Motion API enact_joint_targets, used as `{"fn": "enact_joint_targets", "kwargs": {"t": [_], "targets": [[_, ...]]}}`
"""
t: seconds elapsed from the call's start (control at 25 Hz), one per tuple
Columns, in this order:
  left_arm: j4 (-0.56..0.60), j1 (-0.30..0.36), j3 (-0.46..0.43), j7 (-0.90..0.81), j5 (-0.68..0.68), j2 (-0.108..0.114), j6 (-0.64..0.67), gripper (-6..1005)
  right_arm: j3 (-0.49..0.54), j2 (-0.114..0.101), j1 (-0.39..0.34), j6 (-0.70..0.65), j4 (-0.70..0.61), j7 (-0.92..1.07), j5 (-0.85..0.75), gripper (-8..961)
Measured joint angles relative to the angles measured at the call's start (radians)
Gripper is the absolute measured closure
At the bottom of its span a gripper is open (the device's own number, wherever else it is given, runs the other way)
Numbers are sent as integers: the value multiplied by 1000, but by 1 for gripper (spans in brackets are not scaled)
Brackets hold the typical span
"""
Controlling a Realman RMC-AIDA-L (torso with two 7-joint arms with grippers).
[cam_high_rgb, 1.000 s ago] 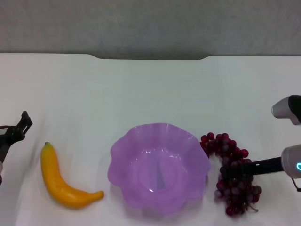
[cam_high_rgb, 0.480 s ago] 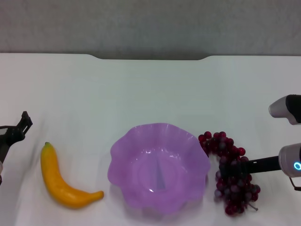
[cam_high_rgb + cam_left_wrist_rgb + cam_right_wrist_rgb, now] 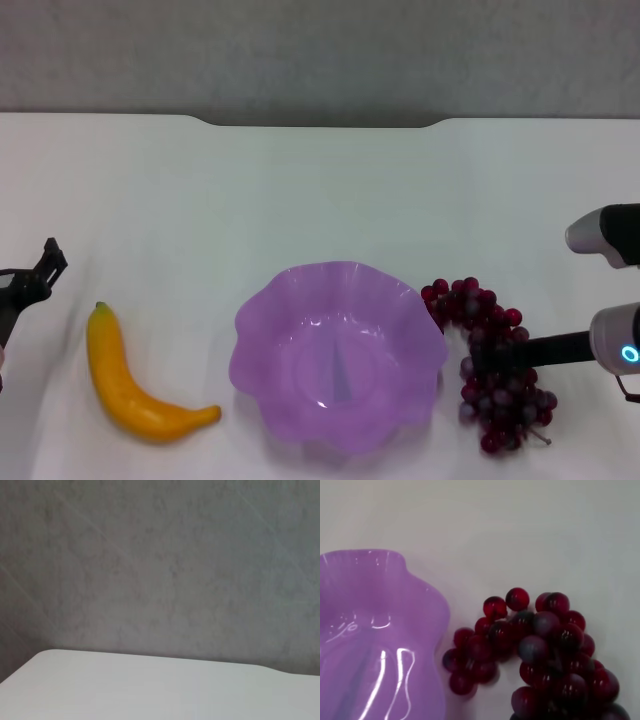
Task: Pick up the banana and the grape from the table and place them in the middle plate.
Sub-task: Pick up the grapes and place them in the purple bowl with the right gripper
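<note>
1 banana (image 3: 135, 385), 1 plate (image 3: 338, 352), 1 bunch of grapes (image 3: 495, 370) on the table (image 3: 320, 190). Right gripper (image 3: 492, 356) sits among the grapes, jaws hidden; left gripper (image 3: 30, 282) half cut off, can't tell either.

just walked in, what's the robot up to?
The right gripper is down at the grape, which lies on the table just right of the plate; whether the fingers have closed on it can't be seen. The banana lies untouched left of the plate, and the left gripper is off at the table's left edge. Nothing is in the plate yet.
</note>
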Motion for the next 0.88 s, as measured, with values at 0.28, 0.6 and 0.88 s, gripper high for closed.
{"fn": "enact_joint_targets", "kwargs": {"t": [0.28, 0.6, 0.88], "targets": [[1, 3, 0, 0, 0, 0, 0, 119, -49, 0, -3, -64, -13, 0, 1, 308], [2, 14, -31, 0, -2, 3, 1, 119, -98, 4, -32, -149, 18, -4, 12, 339], [2, 13, -34, 0, 1, 3, 1, 119, -155, 4, -55, -227, 32, -62, 94, 361]]}}
